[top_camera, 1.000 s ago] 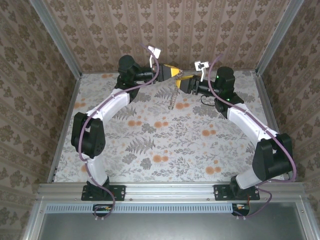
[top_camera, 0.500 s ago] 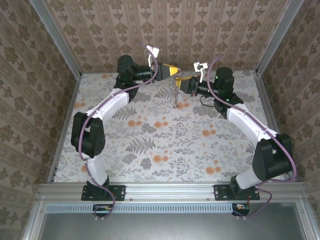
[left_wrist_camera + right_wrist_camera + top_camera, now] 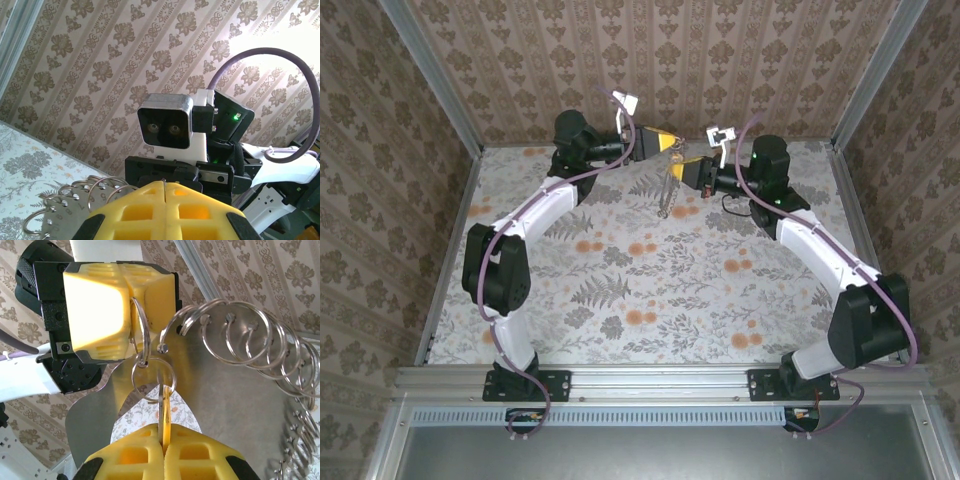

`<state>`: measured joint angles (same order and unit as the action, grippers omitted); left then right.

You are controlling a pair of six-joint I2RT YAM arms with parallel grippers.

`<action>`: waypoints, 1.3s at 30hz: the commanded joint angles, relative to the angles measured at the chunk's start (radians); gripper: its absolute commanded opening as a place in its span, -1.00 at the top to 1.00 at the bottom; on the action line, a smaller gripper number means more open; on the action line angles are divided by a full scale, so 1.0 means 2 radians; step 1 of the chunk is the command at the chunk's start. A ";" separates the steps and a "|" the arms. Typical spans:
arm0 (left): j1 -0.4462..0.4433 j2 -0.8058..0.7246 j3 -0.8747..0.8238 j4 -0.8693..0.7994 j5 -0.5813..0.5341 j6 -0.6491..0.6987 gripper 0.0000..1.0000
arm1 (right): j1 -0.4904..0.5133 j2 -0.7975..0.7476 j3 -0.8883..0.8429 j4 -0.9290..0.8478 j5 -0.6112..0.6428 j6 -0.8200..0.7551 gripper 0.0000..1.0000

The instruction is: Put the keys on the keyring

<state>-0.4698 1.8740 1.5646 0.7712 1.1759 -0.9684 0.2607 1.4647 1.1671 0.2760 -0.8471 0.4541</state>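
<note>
The keyring (image 3: 146,337) is pinched edge-on between the left fingers (image 3: 100,305), which are closed flat on it with no gap seen between the yellow pads. Most of the hoop is left standing clear of the pads on the side facing the other arm, evidently so that its wire can be reached. In the right wrist view a smaller ring (image 3: 175,380) hangs just below the keyring, linked to the hoop's lowest part. Below that again the key (image 3: 164,412) is seen edge-on as a thin gold sliver. The right fingers (image 3: 135,455) are shut on the key's lower end, so that its upper end is left free and aimed up at the keyring. The key's tip meets the smaller ring (whether it is already threaded through or merely laid against the wire cannot be told). Behind the keyring a flat metal plate (image 3: 235,405) is seen, its edge set with a row of spare split rings (image 3: 226,318); what carries the plate cannot be made out. In the overhead view the tabletop (image 3: 650,290) lies well below the keyring, the work presumably being held in the air so that both wrists have room to turn. The threading step is judged to be in hand, one arm being used as a vice and the other as the feeder. A fine, aligned push would be called for next, since a slight twist could let the key slip off the wire.
</note>
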 commanded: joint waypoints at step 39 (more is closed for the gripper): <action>-0.007 -0.082 0.000 -0.280 -0.009 0.299 1.00 | 0.000 0.028 0.155 -0.253 0.021 -0.122 1.00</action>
<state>-0.4717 1.7584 1.5455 0.2081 1.1267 -0.4057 0.2611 1.5059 1.4300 -0.2108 -0.8185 0.2333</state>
